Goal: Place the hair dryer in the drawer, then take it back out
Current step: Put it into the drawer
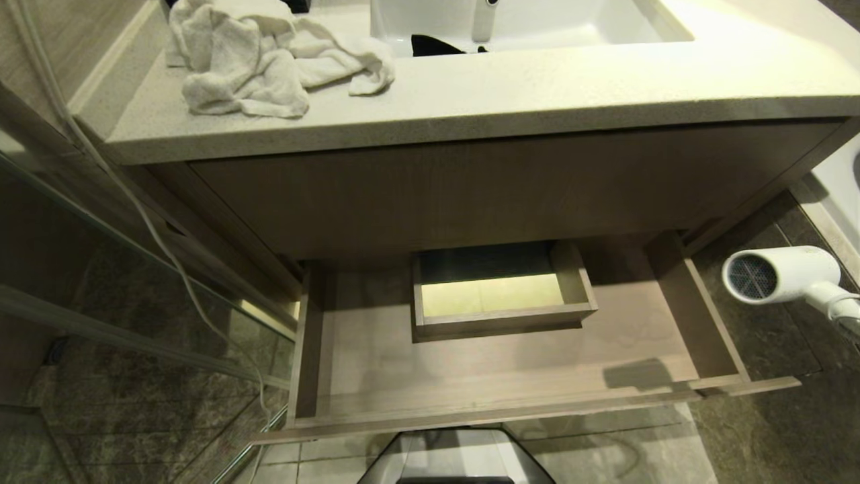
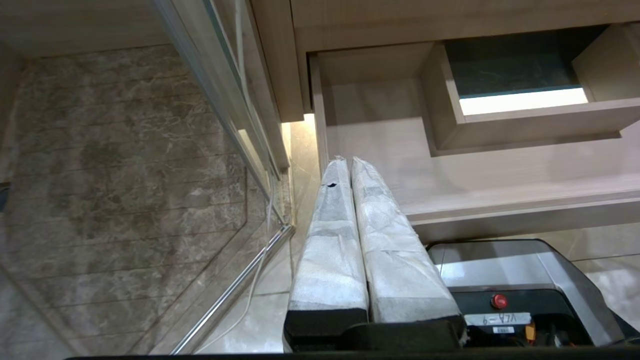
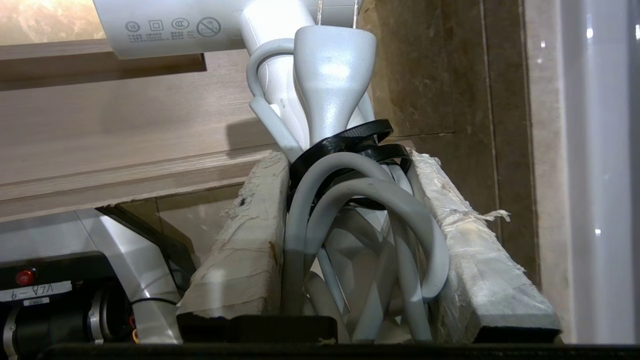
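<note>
The white hair dryer (image 1: 783, 275) hangs in the air at the right, just beyond the open drawer's right side, its dark mesh grille facing me. My right gripper (image 3: 350, 160) is shut on the hair dryer's handle and bundled grey cord (image 3: 360, 210), which is bound with black ties. The barrel (image 3: 165, 25) points left, toward the drawer. The beige wood-grain drawer (image 1: 510, 393) stands pulled out under the vanity, with nothing inside but its boxed notch (image 1: 500, 292). My left gripper (image 2: 349, 162) is shut on nothing, low beside the drawer's left end.
A crumpled white towel (image 1: 262, 57) lies on the counter beside the sink (image 1: 524, 23). A glass shower panel (image 1: 134, 282) with a thin white cord (image 1: 161, 242) stands at the left. My own base (image 1: 457, 457) sits right below the drawer front. Dark tile floor at the right.
</note>
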Controlling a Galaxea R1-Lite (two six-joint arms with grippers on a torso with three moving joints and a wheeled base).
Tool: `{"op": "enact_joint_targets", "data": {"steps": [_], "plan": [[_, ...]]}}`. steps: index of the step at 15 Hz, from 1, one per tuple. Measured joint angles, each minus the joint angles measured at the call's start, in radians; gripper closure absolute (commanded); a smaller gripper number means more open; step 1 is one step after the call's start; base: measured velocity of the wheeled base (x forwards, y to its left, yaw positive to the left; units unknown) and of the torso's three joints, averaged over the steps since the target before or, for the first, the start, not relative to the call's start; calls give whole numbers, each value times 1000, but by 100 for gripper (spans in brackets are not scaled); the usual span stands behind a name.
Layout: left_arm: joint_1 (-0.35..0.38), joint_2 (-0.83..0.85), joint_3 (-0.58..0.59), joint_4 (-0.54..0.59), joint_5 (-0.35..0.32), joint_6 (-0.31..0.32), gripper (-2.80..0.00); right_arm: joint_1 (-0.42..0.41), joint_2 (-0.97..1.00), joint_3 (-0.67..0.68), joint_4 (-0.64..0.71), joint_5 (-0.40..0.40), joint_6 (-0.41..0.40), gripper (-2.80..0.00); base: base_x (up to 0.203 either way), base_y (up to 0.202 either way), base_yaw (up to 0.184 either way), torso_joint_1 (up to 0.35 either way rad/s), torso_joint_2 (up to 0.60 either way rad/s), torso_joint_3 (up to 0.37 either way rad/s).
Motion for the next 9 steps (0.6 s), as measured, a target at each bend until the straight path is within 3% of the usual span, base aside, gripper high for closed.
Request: {"op": "enact_joint_targets", "data": {"steps": [9], "plan": [[0, 0, 0, -2, 0, 0, 0, 0, 32, -11, -5, 1, 1, 0, 0, 0, 0, -330, 498, 164]]}}
